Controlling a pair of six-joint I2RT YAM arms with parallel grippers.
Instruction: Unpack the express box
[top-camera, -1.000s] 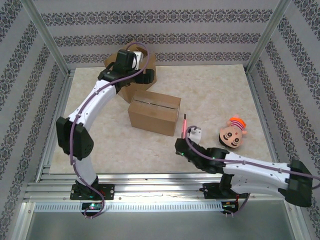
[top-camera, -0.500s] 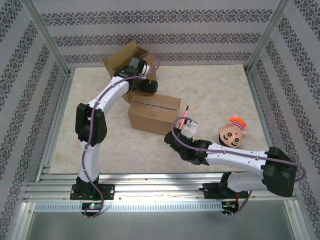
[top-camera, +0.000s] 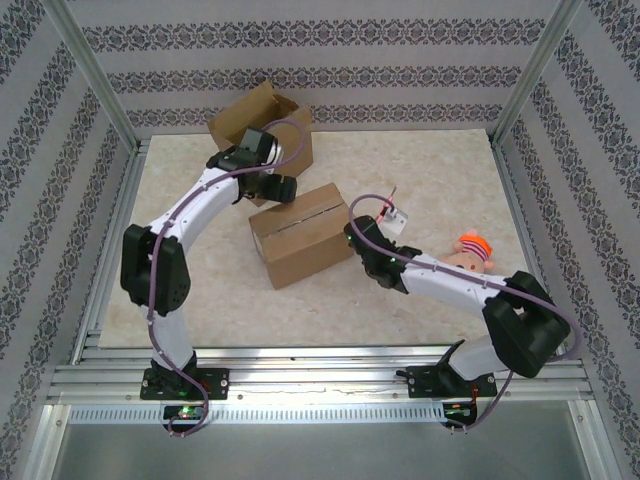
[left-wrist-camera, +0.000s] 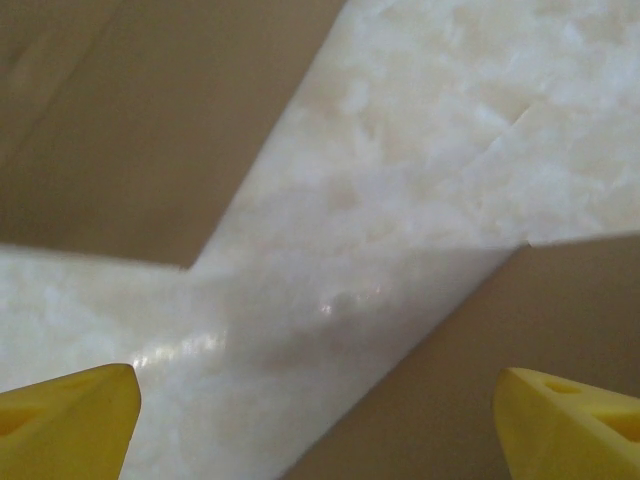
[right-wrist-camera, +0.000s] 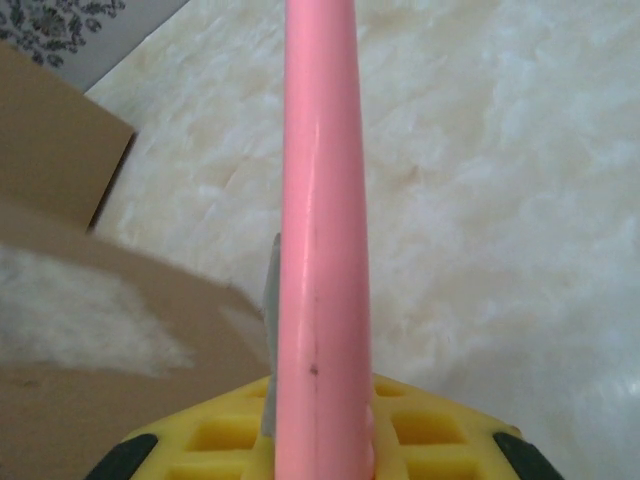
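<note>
The express box (top-camera: 300, 236), a shut brown carton with a taped seam on top, lies skewed at the table's middle. My left gripper (top-camera: 273, 186) hangs open just behind its back left corner, and its yellow fingertips (left-wrist-camera: 70, 420) stand wide apart over bare table, with the carton's edge (left-wrist-camera: 470, 400) under the right one. My right gripper (top-camera: 384, 220) is off the carton's right end, shut on a pink box cutter (right-wrist-camera: 322, 230) that points up and away. A sliver of grey blade (right-wrist-camera: 270, 320) shows beside the cutter's handle, and the carton (right-wrist-camera: 90, 350) lies to its left.
An opened cardboard box (top-camera: 262, 122) stands at the back left, close behind my left gripper; its wall (left-wrist-camera: 120, 120) looms on the left. A round-faced toy with orange hair (top-camera: 470, 252) lies behind my right forearm, partly hidden by it. Metal frame posts edge the marble table (top-camera: 440, 170).
The carton has turned and slid a little towards the front left. My left gripper came down from the opened box to the carton's back corner. My right arm swung up to the carton's right end with the cutter.
</note>
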